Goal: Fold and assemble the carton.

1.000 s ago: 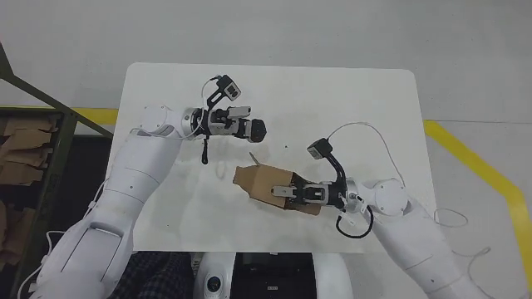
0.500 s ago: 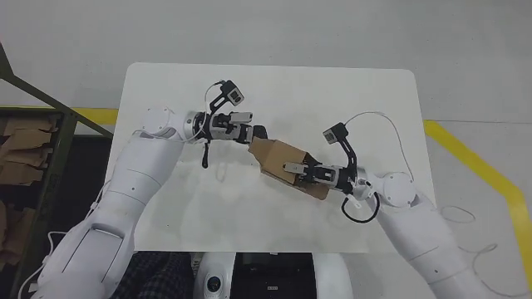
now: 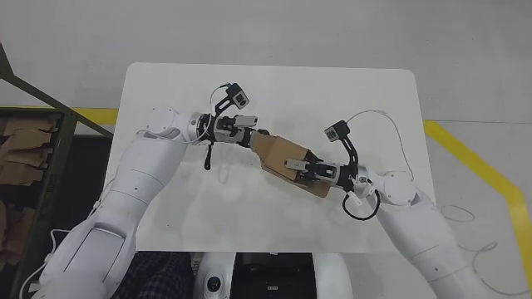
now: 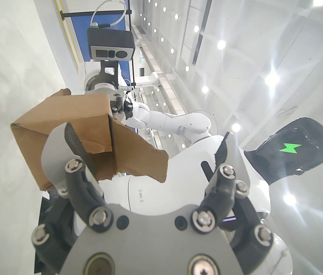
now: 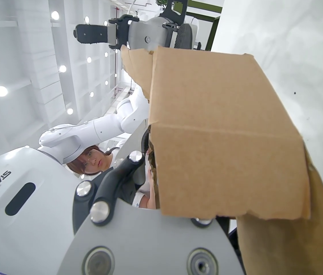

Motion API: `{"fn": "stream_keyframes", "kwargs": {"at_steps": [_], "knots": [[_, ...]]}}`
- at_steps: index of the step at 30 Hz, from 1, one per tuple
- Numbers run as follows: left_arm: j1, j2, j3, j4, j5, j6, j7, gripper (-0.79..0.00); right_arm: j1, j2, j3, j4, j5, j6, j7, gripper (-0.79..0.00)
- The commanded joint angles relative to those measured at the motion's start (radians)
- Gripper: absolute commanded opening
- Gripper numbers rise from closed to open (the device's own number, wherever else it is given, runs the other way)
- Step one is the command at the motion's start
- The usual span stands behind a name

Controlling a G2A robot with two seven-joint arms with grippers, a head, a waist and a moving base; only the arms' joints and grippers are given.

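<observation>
- Broadly, the white table (image 3: 166,83) took up the middle of the top view, and both arms reached in over its near half
- Beside the table's left edge, a dark rack (image 3: 58,124) on the floor held flat pieces of brown cardboard (image 3: 21,143)
- The carton (image 3: 283,151), plain brown and opened out into a box shape, lay slantwise over the middle of the table between the two grippers, its long axis running from one to the other; whether its underside touched the tabletop could not be told
- The right gripper (image 3: 295,167) was at the carton's end on the robot's right and was clamped on a wall there: a pale finger lay on the upper face in the top view, and in the right wrist view a dark finger (image 5: 146,144) sat behind the wall's edge, with the carton (image 5: 221,150) hard against the gripper
- The left gripper (image 3: 252,131) met the opposite end with its jaws spread wide, gripping nothing; one finger (image 4: 55,150) was in front of the carton's open mouth (image 4: 92,133), while the other finger (image 4: 227,155) stood in the air, well apart from the cardboard
- An end flap (image 4: 141,155) stuck out loose from that mouth, between the two spread fingers
- A second flap (image 5: 287,244) hung at the right gripper's end
</observation>
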Motion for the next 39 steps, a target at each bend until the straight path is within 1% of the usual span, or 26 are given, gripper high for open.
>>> {"fn": "stream_keyframes", "kwargs": {"at_steps": [1, 12, 20, 27, 31, 35, 39], "knots": [[-0.002, -0.001, 0.001, 0.003, 0.001, -0.001, 0.001, 0.000, 0.000, 0.000, 0.002, 0.002, 0.001, -0.001, 0.000, -0.785], [-0.010, 0.003, -0.015, 0.015, 0.013, -0.004, 0.001, 0.000, -0.005, 0.003, 0.011, 0.001, 0.011, -0.002, 0.018, -0.785], [-0.011, -0.004, 0.011, 0.003, 0.015, 0.003, -0.005, 0.000, -0.004, 0.000, -0.003, -0.004, 0.003, 0.004, 0.013, -0.785], [-0.019, -0.009, 0.023, 0.009, 0.017, 0.001, -0.007, 0.000, -0.002, -0.001, -0.006, -0.003, 0.000, 0.003, 0.010, -0.785], [-0.022, -0.004, -0.001, 0.021, 0.018, -0.015, 0.003, 0.000, -0.007, 0.001, 0.007, -0.005, 0.004, -0.001, 0.012, -0.785], [-0.018, 0.008, -0.040, 0.025, 0.030, -0.029, 0.010, 0.000, -0.013, 0.006, 0.028, -0.006, 0.006, -0.001, 0.013, -0.785], [-0.012, 0.022, -0.068, 0.017, 0.094, -0.043, 0.040, 0.000, -0.019, 0.011, 0.045, -0.006, 0.012, 0.015, 0.024, -0.785]]}}
